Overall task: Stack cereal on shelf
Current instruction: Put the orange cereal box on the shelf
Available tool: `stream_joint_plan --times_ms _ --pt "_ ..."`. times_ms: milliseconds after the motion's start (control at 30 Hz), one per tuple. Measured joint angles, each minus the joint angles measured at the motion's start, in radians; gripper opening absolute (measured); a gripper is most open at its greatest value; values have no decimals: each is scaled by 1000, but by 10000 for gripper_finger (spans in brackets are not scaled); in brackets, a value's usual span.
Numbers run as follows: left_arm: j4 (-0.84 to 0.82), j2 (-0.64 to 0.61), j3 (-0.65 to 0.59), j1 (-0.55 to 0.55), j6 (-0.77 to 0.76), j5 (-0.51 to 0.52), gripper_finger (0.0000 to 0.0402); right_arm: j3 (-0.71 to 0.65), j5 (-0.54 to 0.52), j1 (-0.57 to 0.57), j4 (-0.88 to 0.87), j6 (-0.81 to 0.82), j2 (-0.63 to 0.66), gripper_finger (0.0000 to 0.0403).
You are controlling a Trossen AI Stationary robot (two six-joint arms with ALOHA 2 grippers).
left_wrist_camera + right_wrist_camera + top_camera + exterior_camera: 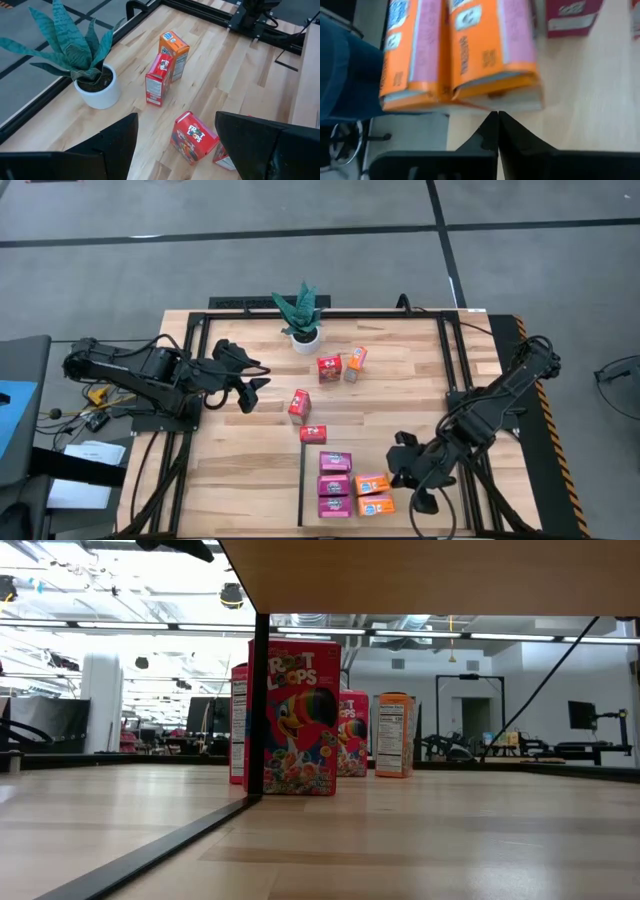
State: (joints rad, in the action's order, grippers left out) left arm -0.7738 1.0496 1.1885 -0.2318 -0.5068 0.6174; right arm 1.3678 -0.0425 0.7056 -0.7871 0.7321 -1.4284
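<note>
Nine boxes total: five on the shelf [312, 502] at the lower middle of the high view, four loose on the table [400, 395].
Shelf so far: three purple boxes [334, 483] in a column, two orange boxes [373, 493] just beside them on the right.
Loose ones: an orange box [356, 358] and a red box [329, 368] near the plant [302, 315], two more red boxes [305, 418] mid-frame.
Left gripper [252, 392]: left of centre, fingers wide, nothing in them, red boxes close to its right.
Right gripper [400, 472]: fingers pinched together, empty, tips just beside the orange pair.
Handling, my guess: light thin cardboard, dents easily, a bit slick; grab across the narrow sides, gently.
</note>
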Motion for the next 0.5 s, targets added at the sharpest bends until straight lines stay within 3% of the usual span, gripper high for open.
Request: stream_joint_plan --times_ms 267,500 --pt "1 0 0 0 -11 0 255 0 -39 -8 -138 -12 23 15" --pt "1 0 0 0 -33 20 255 0 -40 -64 -91 -170 16 23"
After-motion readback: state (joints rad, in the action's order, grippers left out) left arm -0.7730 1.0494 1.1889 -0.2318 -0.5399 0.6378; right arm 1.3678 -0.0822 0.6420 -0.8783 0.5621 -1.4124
